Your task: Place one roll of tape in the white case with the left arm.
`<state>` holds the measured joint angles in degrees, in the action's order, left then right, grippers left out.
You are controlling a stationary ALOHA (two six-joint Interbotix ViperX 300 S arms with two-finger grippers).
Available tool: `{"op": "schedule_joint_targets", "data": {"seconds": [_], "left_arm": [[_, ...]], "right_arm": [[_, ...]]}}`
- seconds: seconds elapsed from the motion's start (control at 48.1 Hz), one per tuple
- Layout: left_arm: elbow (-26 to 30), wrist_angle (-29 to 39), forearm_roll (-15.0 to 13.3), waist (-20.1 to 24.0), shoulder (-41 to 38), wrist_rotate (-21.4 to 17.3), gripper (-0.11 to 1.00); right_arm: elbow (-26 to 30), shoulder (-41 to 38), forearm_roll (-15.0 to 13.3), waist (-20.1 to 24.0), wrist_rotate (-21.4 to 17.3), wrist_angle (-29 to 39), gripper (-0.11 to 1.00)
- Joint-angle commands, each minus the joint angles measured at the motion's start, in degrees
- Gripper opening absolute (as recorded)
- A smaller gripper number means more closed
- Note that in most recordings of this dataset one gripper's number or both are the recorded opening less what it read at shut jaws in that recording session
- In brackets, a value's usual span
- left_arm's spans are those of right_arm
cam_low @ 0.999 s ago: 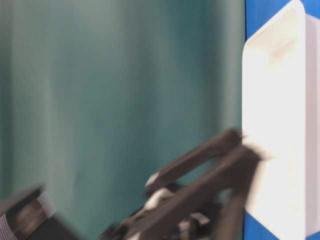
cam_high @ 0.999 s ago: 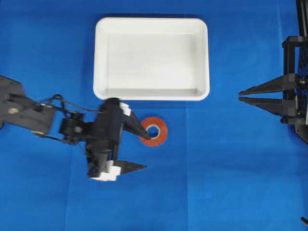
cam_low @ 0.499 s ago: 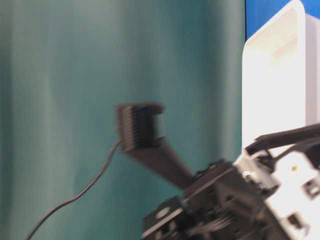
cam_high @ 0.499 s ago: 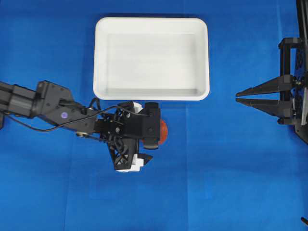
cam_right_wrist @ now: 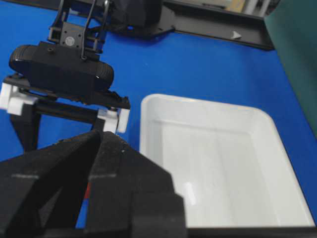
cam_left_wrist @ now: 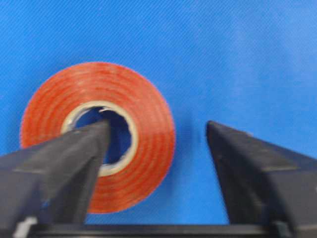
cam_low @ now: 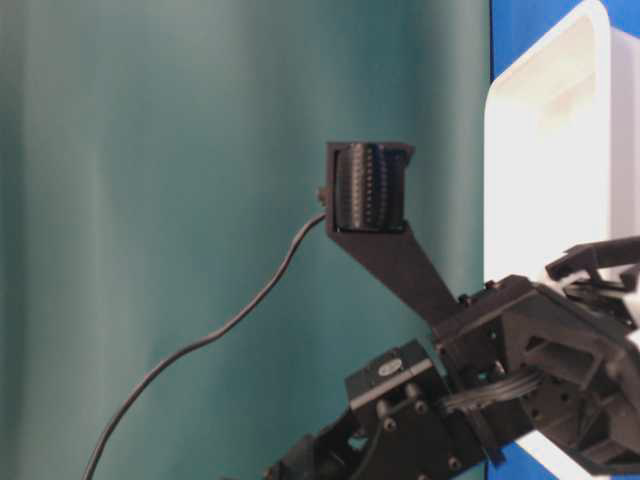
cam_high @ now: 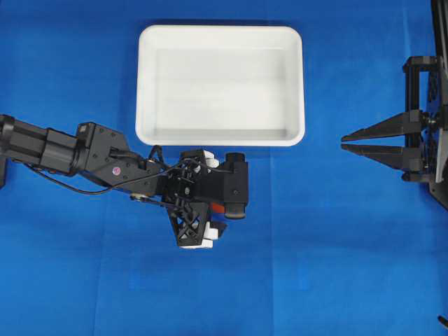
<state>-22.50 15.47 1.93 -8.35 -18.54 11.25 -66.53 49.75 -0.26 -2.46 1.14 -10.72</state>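
The left claw [cam_left_wrist: 158, 144] hangs over the roll of tape [cam_left_wrist: 97, 136], which lies flat on the blue bench [cam_high: 336, 245] just below the white case [cam_high: 220, 136]; the jaws are apart, one black finger in the pale core hole, the other outside the ring, nothing gripped yet. Next, I'd judge: pinch the ring wall and lift. The tape is a glossy orange-red band, the case smooth, shallow, round-cornered plastic; the right claw [cam_high: 344, 143] sits narrow.

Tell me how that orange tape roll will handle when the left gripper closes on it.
The roll of tape lies flat, so it probably won't roll. One finger sits in its hole, so it likely grips the wall. It looks light, so may slide if nudged.
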Motion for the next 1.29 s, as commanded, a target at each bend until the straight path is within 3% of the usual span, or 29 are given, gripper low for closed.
{"op": "schedule_joint_targets", "data": {"seconds": [0.0, 0.146, 0.499, 0.666, 0.915, 1.061, 1.269], "left_arm": [[1.76, 2.64, 0.18, 0.18, 0.79, 0.09, 0.64], [3.78, 6.77, 0.79, -0.18, 1.76, -0.26, 0.24], [4.31, 11.69, 3.52, 0.62, 11.51, -0.44, 0.25], [4.22, 13.36, 5.36, 5.01, 13.18, -2.64, 0.25], [3.16, 9.84, 5.36, 14.68, 12.39, -8.79, 0.25], [1.85, 7.56, 5.19, 18.54, 9.84, -9.4, 0.25], [1.58, 4.48, 5.1, 20.39, 5.8, -9.49, 0.25]], "right_arm": [[0.62, -0.35, 0.0, -0.18, -0.09, -0.26, -0.11], [0.62, -0.35, 0.0, -0.18, -0.09, -0.26, -0.11], [0.62, -0.35, -0.09, -0.18, -0.18, 0.7, -0.11], [0.7, -0.44, 0.0, -0.18, -0.18, 0.62, -0.11], [0.44, -1.58, 0.0, -0.18, -0.53, 0.62, -0.11], [0.44, -2.29, 0.0, -0.18, -0.53, 0.62, -0.11], [0.44, -2.37, 0.0, -0.09, -0.53, 0.62, -0.11]]}}
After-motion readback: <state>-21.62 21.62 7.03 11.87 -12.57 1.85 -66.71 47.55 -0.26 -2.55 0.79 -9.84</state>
